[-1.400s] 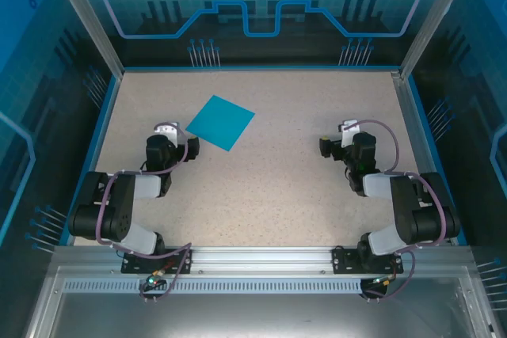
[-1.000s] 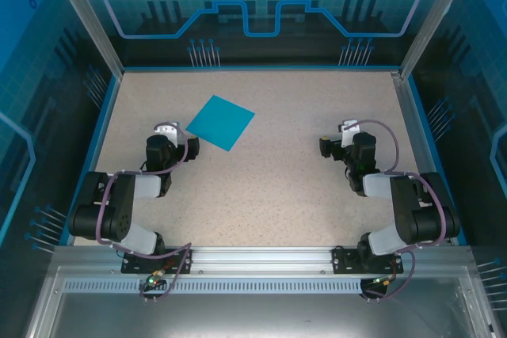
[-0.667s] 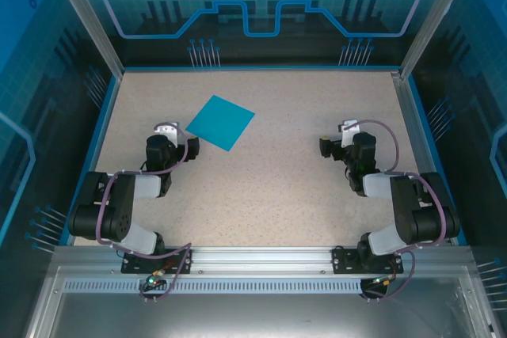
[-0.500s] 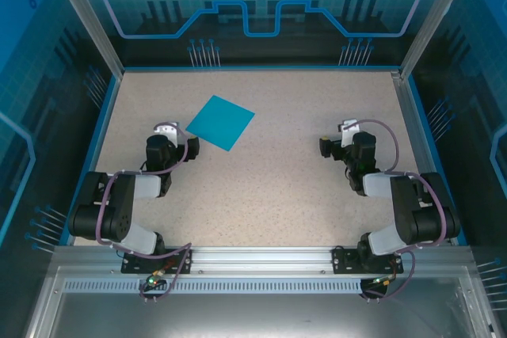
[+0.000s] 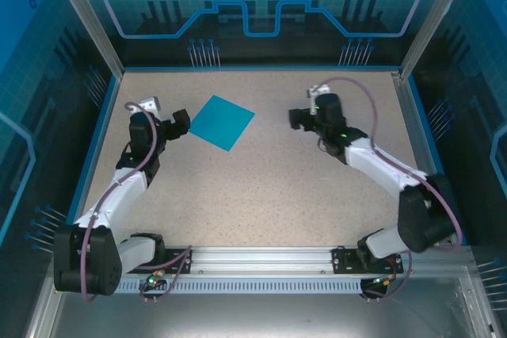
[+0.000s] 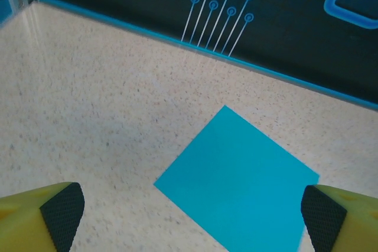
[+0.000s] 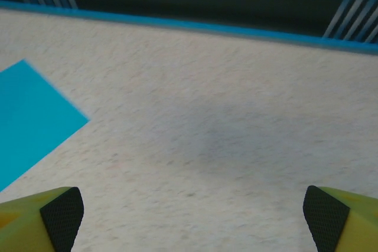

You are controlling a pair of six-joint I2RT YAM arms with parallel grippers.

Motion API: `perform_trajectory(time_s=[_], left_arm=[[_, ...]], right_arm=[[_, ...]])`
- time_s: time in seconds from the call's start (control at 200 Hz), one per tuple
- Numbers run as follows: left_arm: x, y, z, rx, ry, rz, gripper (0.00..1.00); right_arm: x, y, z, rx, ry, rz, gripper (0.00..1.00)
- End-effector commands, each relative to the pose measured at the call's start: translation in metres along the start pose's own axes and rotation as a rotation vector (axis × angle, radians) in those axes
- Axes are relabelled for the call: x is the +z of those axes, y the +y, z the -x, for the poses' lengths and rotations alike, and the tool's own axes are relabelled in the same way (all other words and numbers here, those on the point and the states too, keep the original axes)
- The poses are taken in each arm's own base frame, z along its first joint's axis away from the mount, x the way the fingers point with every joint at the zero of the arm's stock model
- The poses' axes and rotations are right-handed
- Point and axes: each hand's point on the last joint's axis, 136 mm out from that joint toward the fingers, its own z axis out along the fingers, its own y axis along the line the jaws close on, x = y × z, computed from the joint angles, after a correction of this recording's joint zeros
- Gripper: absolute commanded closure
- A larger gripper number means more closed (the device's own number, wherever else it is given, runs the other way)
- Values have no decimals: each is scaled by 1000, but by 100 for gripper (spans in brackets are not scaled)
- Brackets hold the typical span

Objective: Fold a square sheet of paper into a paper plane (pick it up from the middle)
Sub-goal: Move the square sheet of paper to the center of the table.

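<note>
The square sheet of paper (image 5: pixel 221 122) lies flat and unfolded on the speckled table, turned like a diamond; it is teal-blue. My left gripper (image 5: pixel 179 122) hovers just left of its left corner, open and empty. In the left wrist view the sheet (image 6: pixel 239 179) spreads between and ahead of my wide-apart fingertips (image 6: pixel 62 213). My right gripper (image 5: pixel 299 119) is open to the right of the sheet, a gap of bare table between them. The right wrist view catches the sheet's corner (image 7: pixel 26 119) at the left edge, beyond my open gripper (image 7: pixel 195 213).
A blue-edged rim (image 5: pixel 253 68) and dark back wall (image 6: pixel 177 4) bound the speckled table (image 5: pixel 261 187). Metal posts (image 5: pixel 83 17) rise at the back corners. A metal rail (image 5: pixel 253 259) carries the arm bases at the near edge.
Both arms have stretched out from their folded rest poses. The left gripper moved up toward the sheet's left corner, the right gripper moved up and left toward the sheet. The sheet has not moved.
</note>
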Motion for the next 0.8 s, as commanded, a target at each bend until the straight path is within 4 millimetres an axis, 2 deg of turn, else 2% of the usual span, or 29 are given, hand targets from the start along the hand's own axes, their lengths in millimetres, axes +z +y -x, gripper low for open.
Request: perform_trajectory(time_s=[0.0,0.175,0.33,0.455,0.485,0.605,0.7,0.79], left_arm=[[-14,7,-23,-118,194,76,1],[-20,5,-25,-155,229,74,2],[-20,1,-36,-150,289,55,2],[-19,2,-40,-146,303,54,1],[-19,1,-39,-144,301,52,1],[-17,1,-39,-138,306,54,2],[-17,2,-40,-134,310,57,2],[-17,3,-41,-132,316,59,2]], right_arm=[[24,48,-48,-21,271,9,1],[67,132,-53,-104,342,56,1],[94,175,-72,-138,403,91,0],[108,192,-84,-182,442,88,0],[116,196,-98,-211,469,83,1],[126,203,-111,-291,494,57,1],[128,205,-121,-330,529,55,1],[124,197,-133,-378,568,48,1]])
